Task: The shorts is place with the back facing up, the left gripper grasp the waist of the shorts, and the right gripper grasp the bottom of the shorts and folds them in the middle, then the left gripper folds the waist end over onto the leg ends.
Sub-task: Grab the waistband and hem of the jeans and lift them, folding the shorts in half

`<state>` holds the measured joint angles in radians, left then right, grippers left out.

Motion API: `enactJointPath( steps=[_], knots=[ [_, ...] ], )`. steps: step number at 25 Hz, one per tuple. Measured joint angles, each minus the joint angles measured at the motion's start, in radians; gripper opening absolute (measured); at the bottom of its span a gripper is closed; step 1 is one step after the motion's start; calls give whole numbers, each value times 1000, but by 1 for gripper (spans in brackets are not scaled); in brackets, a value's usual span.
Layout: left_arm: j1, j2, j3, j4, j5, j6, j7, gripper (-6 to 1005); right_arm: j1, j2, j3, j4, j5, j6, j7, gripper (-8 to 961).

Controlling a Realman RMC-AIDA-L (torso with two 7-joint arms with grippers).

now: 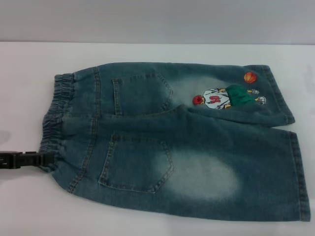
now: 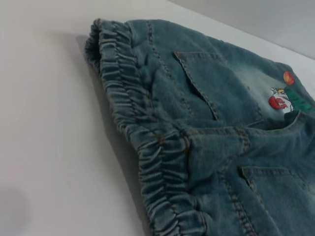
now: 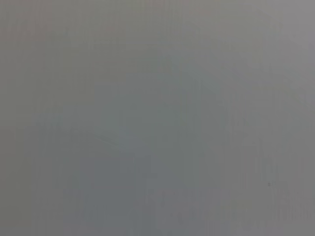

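Observation:
The shorts [image 1: 187, 147] lie flat on the white table, back up, both patch pockets showing. The waist [image 1: 55, 118] is at the left and the leg hems at the right. The far leg carries the embroidered basketball player [image 1: 221, 98] and an orange ball [image 1: 250, 77]. My left gripper [image 1: 45, 160] comes in low from the left edge, its black tip touching the near corner of the waist. The left wrist view shows the ruffled waist [image 2: 147, 142] close up, with none of that arm's fingers in it. The right gripper is out of view.
The white table [image 1: 29, 206] extends around the shorts, with bare surface at the left and along the near edge. A grey wall [image 1: 157, 19] runs behind the table. The right wrist view holds only a flat grey surface.

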<state>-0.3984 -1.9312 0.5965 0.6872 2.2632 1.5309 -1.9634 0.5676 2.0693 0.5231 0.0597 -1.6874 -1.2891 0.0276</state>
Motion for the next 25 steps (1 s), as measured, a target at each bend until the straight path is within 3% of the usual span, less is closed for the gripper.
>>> enactJointPath(
  steps=[12, 20, 25],
  knots=[
    [-9, 21, 4, 14, 1, 64, -35, 814, 1, 0, 3, -12, 0, 1, 2, 561],
    [-8, 24, 5, 11, 9, 63, -41, 814, 6, 0, 4, -13, 1, 1, 5, 563],
    [-18, 15, 6, 9, 48, 55, -49, 814, 9, 0, 5, -12, 1, 1, 5, 561]
  ],
)
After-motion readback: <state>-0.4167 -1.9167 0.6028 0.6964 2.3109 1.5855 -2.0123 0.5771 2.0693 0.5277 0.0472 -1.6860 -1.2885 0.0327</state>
